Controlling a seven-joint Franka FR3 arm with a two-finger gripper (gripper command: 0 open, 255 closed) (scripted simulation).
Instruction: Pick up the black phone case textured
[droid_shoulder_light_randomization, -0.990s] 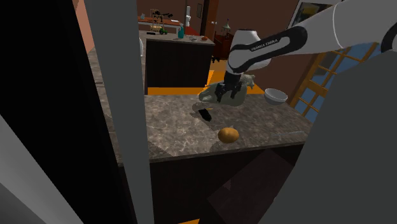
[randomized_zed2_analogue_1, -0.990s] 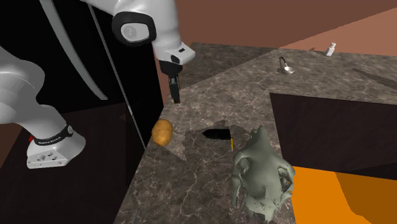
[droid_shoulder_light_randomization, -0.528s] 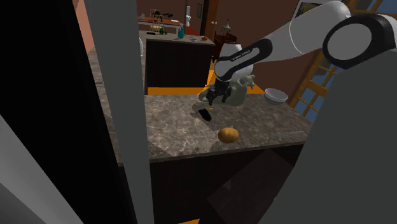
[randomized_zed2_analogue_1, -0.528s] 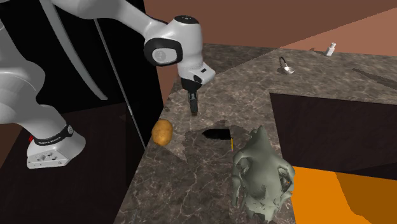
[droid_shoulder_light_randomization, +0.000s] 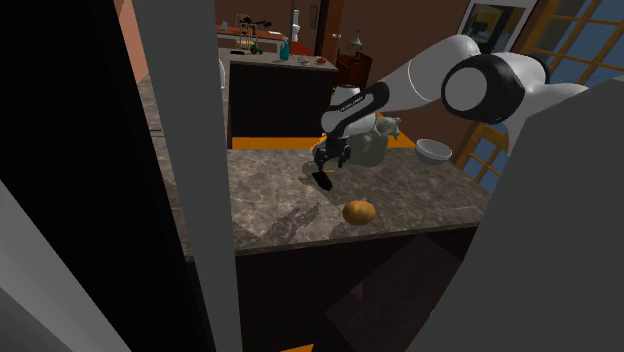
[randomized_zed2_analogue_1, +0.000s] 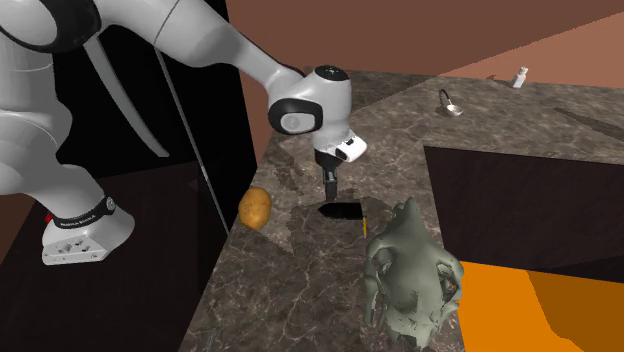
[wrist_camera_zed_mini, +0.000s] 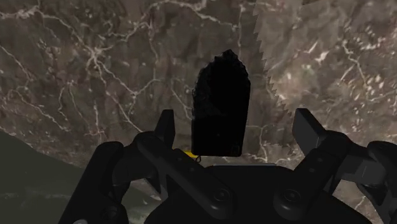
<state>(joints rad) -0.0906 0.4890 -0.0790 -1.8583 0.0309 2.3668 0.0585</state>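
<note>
The black phone case (droid_shoulder_light_randomization: 322, 181) (randomized_zed2_analogue_1: 342, 211) lies flat on the brown marble counter (droid_shoulder_light_randomization: 270, 190), in shadow. In the wrist view the phone case (wrist_camera_zed_mini: 219, 108) is a dark, rough-edged slab lying in the gap between the fingers. My black gripper (droid_shoulder_light_randomization: 322, 165) (randomized_zed2_analogue_1: 329, 190) (wrist_camera_zed_mini: 236, 121) hangs just above the case, pointing down. It is open; the left finger (wrist_camera_zed_mini: 167, 124) and right finger (wrist_camera_zed_mini: 306, 126) stand wide apart and do not touch the case.
An orange-brown potato-like lump (droid_shoulder_light_randomization: 359, 212) (randomized_zed2_analogue_1: 254, 206) sits near the counter's front edge. A grey-green animal-head sculpture (droid_shoulder_light_randomization: 368, 147) (randomized_zed2_analogue_1: 412, 270) stands close behind the case. A white bowl (droid_shoulder_light_randomization: 433, 151) sits further off. A grey pillar (droid_shoulder_light_randomization: 190, 150) blocks the shoulder view's left.
The arm has swung toward the phone case and come down. The gripper went from near the potato's side of the counter to just above the case.
</note>
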